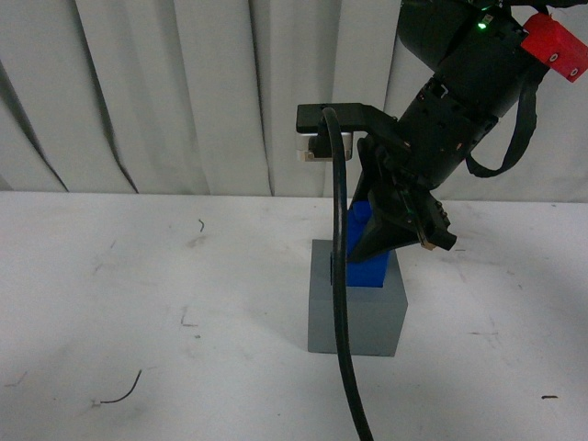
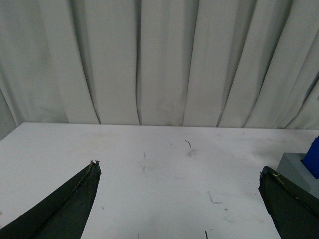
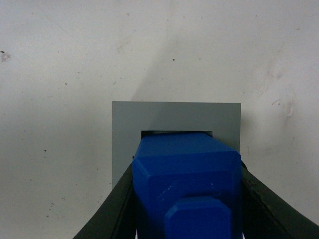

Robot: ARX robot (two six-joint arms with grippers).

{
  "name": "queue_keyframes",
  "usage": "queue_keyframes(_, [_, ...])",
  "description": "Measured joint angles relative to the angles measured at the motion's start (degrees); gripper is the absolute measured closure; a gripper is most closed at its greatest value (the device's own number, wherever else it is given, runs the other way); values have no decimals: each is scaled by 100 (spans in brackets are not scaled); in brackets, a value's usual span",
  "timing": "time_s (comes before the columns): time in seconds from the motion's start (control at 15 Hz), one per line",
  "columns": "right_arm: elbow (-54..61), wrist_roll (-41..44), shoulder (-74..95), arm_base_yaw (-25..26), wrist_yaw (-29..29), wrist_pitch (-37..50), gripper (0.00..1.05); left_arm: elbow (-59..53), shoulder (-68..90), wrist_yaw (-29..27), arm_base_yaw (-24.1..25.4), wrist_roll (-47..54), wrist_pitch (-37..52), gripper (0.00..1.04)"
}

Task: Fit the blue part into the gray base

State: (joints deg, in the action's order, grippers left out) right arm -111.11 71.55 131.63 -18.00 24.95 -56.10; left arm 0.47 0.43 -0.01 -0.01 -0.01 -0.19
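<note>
The gray base (image 1: 356, 308) stands on the white table, right of the middle. The blue part (image 1: 366, 248) is in my right gripper (image 1: 390, 241), which is opening around it from above. Its lower end sits in the base's top recess, tilted a little. In the right wrist view the blue part (image 3: 184, 174) with its stud fills the space between the black fingers (image 3: 117, 204), and its far end enters the square recess of the gray base (image 3: 124, 124). My left gripper (image 2: 179, 172) is open and empty, well above the table, left of the base (image 2: 294, 167).
A white table (image 1: 138, 303) with scuff marks and a small dark wire scrap (image 1: 124, 395) at the front left. A black cable (image 1: 342, 303) hangs in front of the base. Pale curtains (image 1: 184, 92) close off the back.
</note>
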Motion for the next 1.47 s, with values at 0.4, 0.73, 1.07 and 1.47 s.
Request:
queue_keyframes(0.4, [223, -68, -173, 2, 175, 61, 6, 0, 0, 0, 0, 0, 0, 7])
queue_keyframes(0.73, [896, -428, -868, 219, 494, 1150, 6, 0, 0, 0, 0, 2, 0, 7])
queue_keyframes(1.07, [2579, -1694, -2295, 459, 1099, 4098, 6, 0, 0, 2, 0, 0, 0, 7])
queue_keyframes(1.47, [5287, -4240, -3897, 1198, 470, 8223, 6, 0, 0, 0, 0, 2, 0, 7])
